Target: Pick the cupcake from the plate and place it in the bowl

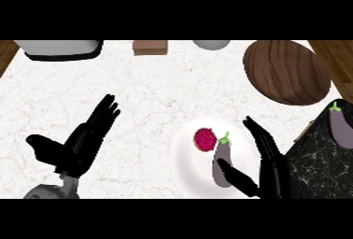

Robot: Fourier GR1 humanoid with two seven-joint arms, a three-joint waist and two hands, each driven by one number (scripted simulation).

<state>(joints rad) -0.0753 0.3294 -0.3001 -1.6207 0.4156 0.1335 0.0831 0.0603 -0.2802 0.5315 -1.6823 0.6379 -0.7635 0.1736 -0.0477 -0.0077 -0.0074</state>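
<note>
A cupcake [205, 139] with pink-red frosting sits on the white plate [185, 161] at lower centre. Beside it on the plate lies a purple eggplant [222, 161] with a green stem. My right hand [267, 158] is open at the plate's right edge, fingers straight and pointing up, thumb reaching over the eggplant's lower end. My left hand [79, 142] rests open on the counter at left, fingers up, well apart from the plate. A wooden bowl [286, 70] stands at the upper right.
A dark marbled block [321, 158] with a second eggplant [341, 125] on it stands at the right edge. Along the back are a white appliance [59, 49], a small brown box [150, 46] and a grey object [211, 44].
</note>
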